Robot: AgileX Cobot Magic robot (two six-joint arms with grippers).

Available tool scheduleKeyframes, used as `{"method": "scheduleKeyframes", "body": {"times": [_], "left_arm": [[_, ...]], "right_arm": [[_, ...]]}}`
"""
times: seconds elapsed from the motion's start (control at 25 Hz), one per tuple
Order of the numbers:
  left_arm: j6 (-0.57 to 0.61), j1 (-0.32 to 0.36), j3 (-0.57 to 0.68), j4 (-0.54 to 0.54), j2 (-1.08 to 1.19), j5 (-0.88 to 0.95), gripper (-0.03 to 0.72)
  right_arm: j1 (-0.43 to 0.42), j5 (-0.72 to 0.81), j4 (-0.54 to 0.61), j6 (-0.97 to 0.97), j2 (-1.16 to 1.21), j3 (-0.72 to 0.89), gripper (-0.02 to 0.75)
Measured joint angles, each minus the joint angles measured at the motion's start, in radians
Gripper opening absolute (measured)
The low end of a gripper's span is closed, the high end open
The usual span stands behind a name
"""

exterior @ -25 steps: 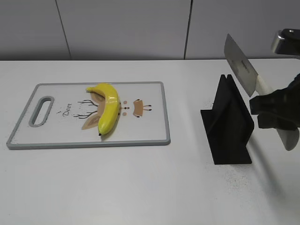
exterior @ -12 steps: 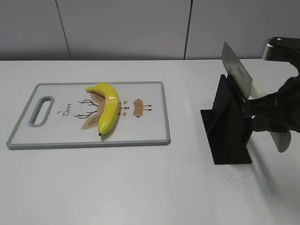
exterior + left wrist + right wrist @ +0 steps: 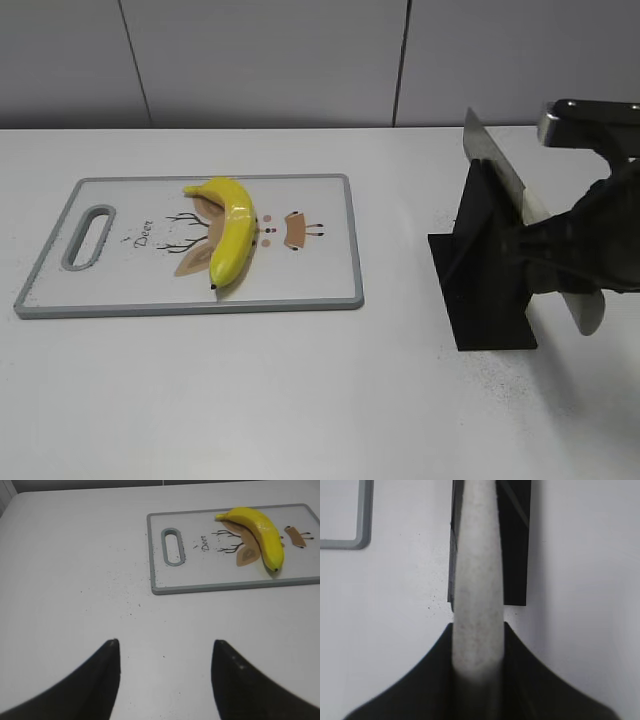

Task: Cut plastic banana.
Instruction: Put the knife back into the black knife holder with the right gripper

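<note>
One end effector (image 3: 477, 680) grips the knife (image 3: 497, 165) above its stand (image 3: 485, 270).

My black right pincer (image 3: 545, 255) holds a knife (image 3: 500, 170) with steel-grey blade and speckled off-white handle. The banana (image 3: 232, 235) is yellow; its grey-rimmed white board (image 3: 330, 280) bears a brown deer drawing.

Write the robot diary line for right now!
right gripper: shut on knife above black stand | left gripper: open, idle | banana: uncut on cutting board

White table (image 3: 300, 400) (dark specks), grey wall (image 3: 260, 60) behind
</note>
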Motion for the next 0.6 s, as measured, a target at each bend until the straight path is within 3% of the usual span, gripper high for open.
{"method": "scheduleKeyframes", "body": {"times": [0.44, 0.48, 0.6], "left_arm": [[0.0, 0.0, 0.0, 0.0, 0.0, 0.0, 0.56], [0.0, 0.0, 0.0, 0.0, 0.0, 0.0, 0.559], [0.0, 0.0, 0.0, 0.0, 0.0, 0.0, 0.558]], "right_arm": [[0.0, -0.008, 0.003, 0.0, 0.026, 0.0, 0.172], [0.0, -0.008, 0.003, 0.0, 0.026, 0.0, 0.197], [0.0, -0.003, 0.006, 0.0, 0.026, -0.005, 0.396]]}}
